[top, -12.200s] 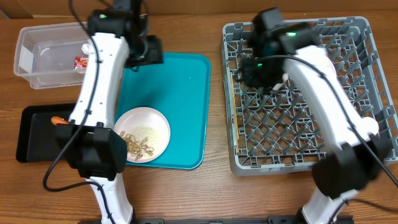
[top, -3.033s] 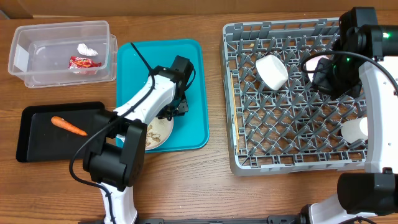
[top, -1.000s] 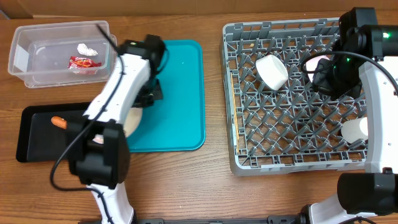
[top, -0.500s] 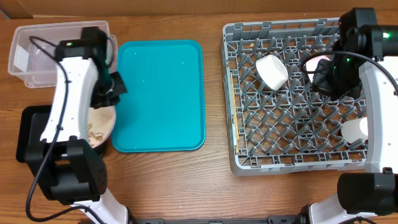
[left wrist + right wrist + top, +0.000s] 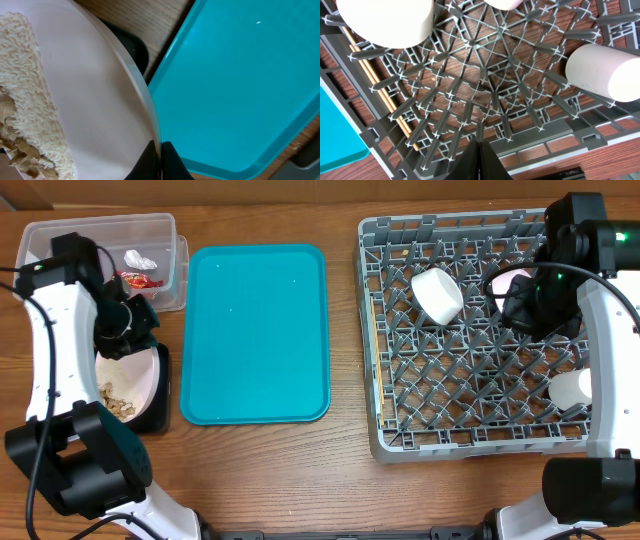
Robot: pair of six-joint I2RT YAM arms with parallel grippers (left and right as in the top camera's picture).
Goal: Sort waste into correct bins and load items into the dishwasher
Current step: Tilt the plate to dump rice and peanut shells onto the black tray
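Observation:
My left gripper (image 5: 161, 161) is shut on the rim of the round white plate (image 5: 95, 95), which carries white rice (image 5: 27, 95) and peanuts (image 5: 15, 150). In the overhead view the plate (image 5: 135, 375) hangs over the black tray (image 5: 160, 402), which it mostly hides. The clear tub (image 5: 100, 230) at the back left holds a red wrapper (image 5: 137, 279) and a crumpled white wrapper (image 5: 136, 258). My right gripper (image 5: 479, 156) is shut on nothing above the grey dish rack (image 5: 580, 142). The rack holds a bowl (image 5: 437, 295), a cup (image 5: 570, 390) and chopsticks (image 5: 372, 75).
The teal serving tray (image 5: 255, 335) lies bare between the bins and the rack (image 5: 470, 430). A second white bowl (image 5: 508, 280) shows partly under my right arm. Bare wooden table runs along the front edge.
My left arm has swung left with the plate, off the teal tray and over the black tray. The right arm has moved right and up a little.

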